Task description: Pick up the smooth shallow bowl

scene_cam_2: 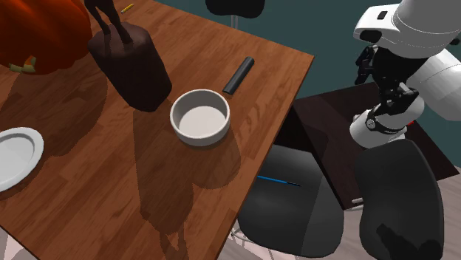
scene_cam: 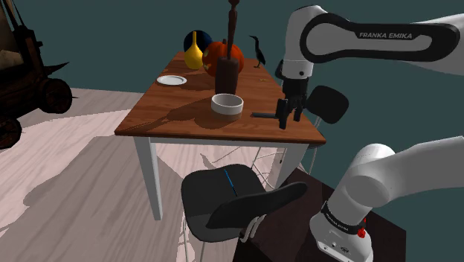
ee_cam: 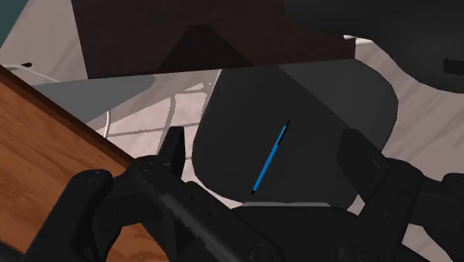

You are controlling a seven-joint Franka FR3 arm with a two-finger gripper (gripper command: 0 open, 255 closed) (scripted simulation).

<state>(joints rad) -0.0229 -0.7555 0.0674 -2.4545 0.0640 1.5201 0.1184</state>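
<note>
A room in a home is shown, furnished as a dining corner: a wooden table (scene_cam: 186, 112) on white legs is set on a pale plank floor (scene_cam: 67, 171) before a teal wall (scene_cam: 111, 37), with a dark shell chair (scene_cam: 216, 190) beside it and a blue pen (scene_cam: 230, 181) lying on its seat. The tabletop is laid with a white bowl (scene_cam: 227, 104), a white plate (scene_cam: 172, 80), an orange pumpkin (scene_cam: 223, 52), a yellow gourd-shaped vase (scene_cam: 194, 53) and a black bird figurine (scene_cam: 258, 50)
</note>
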